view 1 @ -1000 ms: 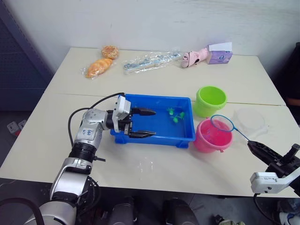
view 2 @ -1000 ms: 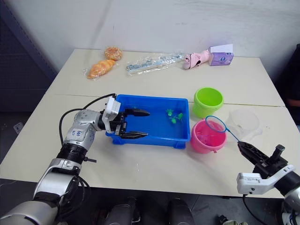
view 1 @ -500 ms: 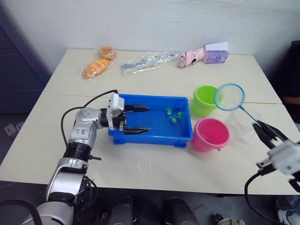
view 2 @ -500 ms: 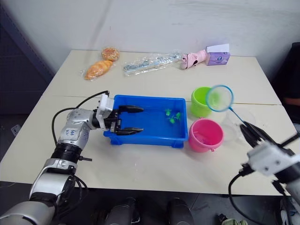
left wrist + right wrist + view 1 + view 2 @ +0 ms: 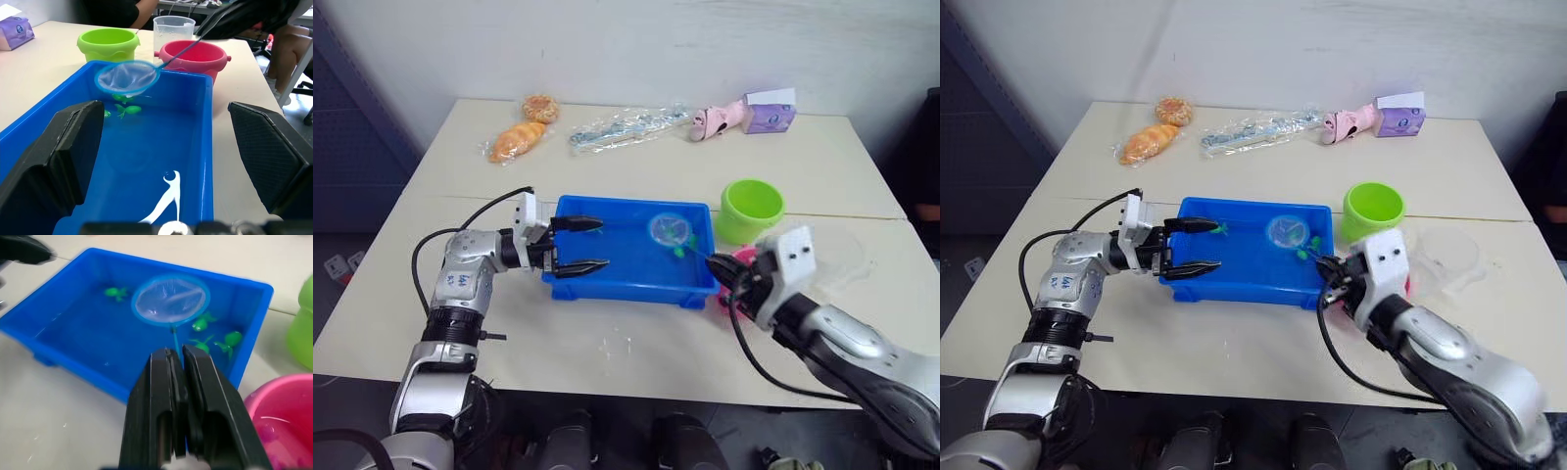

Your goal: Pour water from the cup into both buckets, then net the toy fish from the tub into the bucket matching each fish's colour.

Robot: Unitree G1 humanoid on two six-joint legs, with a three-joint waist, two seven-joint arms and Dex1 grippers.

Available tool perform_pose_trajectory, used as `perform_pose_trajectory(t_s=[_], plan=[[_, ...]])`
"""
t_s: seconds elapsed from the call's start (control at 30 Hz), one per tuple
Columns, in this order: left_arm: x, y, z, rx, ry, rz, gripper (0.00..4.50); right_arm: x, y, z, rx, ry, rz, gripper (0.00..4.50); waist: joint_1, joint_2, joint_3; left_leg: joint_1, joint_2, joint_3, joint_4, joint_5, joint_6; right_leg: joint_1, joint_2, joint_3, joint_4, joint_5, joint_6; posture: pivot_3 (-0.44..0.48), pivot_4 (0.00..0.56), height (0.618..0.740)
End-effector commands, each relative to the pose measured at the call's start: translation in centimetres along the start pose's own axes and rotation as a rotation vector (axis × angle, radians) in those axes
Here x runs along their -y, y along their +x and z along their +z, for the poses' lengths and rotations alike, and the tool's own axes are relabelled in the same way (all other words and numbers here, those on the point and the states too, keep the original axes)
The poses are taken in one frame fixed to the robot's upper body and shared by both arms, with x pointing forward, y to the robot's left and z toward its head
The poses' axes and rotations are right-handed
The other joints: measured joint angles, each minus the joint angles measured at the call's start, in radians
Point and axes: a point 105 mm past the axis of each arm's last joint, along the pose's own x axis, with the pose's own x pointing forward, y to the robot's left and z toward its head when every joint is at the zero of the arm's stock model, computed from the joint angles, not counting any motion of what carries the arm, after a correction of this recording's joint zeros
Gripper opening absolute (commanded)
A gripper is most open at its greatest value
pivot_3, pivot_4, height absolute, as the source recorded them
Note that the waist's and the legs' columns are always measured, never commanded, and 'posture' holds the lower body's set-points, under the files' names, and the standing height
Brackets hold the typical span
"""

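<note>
The blue tub (image 5: 636, 291) holds water and several small green fish (image 5: 203, 323). My left gripper (image 5: 604, 243) stands open at the tub's left end, its fingers pointing along the tub. The net (image 5: 669, 230) hangs by its blue hoop over the tub's right part, just above the fish (image 5: 126, 109). My right gripper (image 5: 175, 357) is shut on the net's thin blue handle, at the tub's front right corner. Behind it stand the green bucket (image 5: 753, 208) and the pink bucket (image 5: 288, 416), which holds water. The clear cup (image 5: 1449, 257) sits to their right.
Along the table's far edge lie two wrapped breads (image 5: 519, 140), a clear plastic bag (image 5: 626, 127), a pink toy (image 5: 720, 119) and a purple tissue pack (image 5: 771, 113). A person sits beyond the table's right end (image 5: 288, 44).
My right arm has swung the net from over the pink bucket, up past the green bucket, and down over the tub. The left gripper stays open at the tub's left end.
</note>
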Motion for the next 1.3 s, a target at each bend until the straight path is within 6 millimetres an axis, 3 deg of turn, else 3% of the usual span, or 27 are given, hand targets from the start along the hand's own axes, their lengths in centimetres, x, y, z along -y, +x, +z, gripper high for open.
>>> perform_pose_trajectory(t_s=[0.03, 0.53, 0.77, 1.3], plan=[[0.0, -0.2, 1.2, 0.024, 0.039, 0.008, 4.36, -0.1, 1.0, 0.4, -0.015, 0.018, -0.024, 0.00, 0.001, 0.000, 0.000, 0.000, 0.000, 0.000, 0.000, 0.000, 0.000, 0.000, 0.000, 0.000, 0.000, 0.000, 0.000, 0.000, 0.150, 0.740], [0.5, -0.1, 1.5, 0.017, 0.051, 0.000, 4.36, 1.0, 2.8, -0.9, -0.048, 0.100, -0.055, 0.00, -0.011, 0.000, 0.000, -0.001, 0.000, 0.001, -0.001, 0.000, 0.001, -0.001, 0.000, 0.000, 0.000, 0.000, 0.000, 0.000, 0.150, 0.740], [0.4, -0.3, 1.5, 0.009, 0.056, -0.001, 4.36, -0.3, 2.5, -1.7, -0.069, 0.174, 0.006, 0.00, -0.015, 0.000, 0.000, -0.001, 0.000, 0.001, -0.002, 0.000, 0.001, -0.001, 0.000, 0.001, 0.000, 0.000, 0.000, 0.000, 0.150, 0.740], [0.4, -0.2, 1.4, 0.011, 0.054, 0.005, 4.36, 0.5, 1.9, -1.4, -0.085, 0.248, -0.040, 0.00, -0.015, 0.000, 0.000, -0.001, 0.000, 0.001, -0.002, 0.000, 0.001, -0.002, 0.000, 0.001, 0.000, 0.000, 0.000, 0.000, 0.150, 0.740]])
